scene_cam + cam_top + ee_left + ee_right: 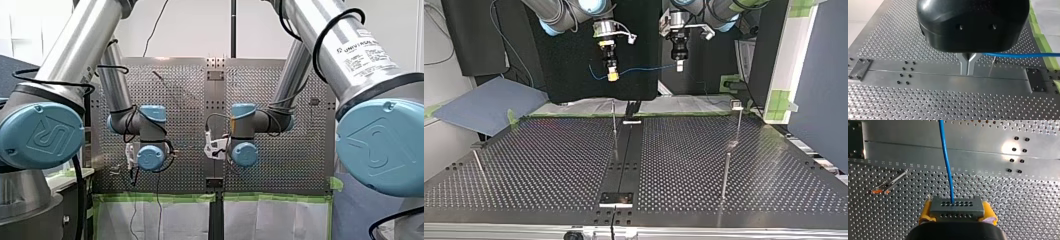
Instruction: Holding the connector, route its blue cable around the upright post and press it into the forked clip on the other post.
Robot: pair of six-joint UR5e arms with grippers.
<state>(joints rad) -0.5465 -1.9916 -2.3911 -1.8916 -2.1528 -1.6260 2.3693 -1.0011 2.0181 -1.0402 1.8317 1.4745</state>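
Right gripper [957, 212]: yellow pads clamped on the connector [957, 206].
Left gripper [968, 70]: metal fingers pressed together on the blue cable [1020, 55], which leaves toward their 3 o'clock.
Cable span: strung between both grippers, at 12 o'clock in the top view, beyond the table [549, 165].
Posts: upright post [614, 127] at centre; second post [725, 175] at 4 o'clock.

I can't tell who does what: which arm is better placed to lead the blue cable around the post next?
Right, probably: my right gripper clamps the connector between yellow pads, the blue cable running out of it. My left gripper only pinches the cable's far end.
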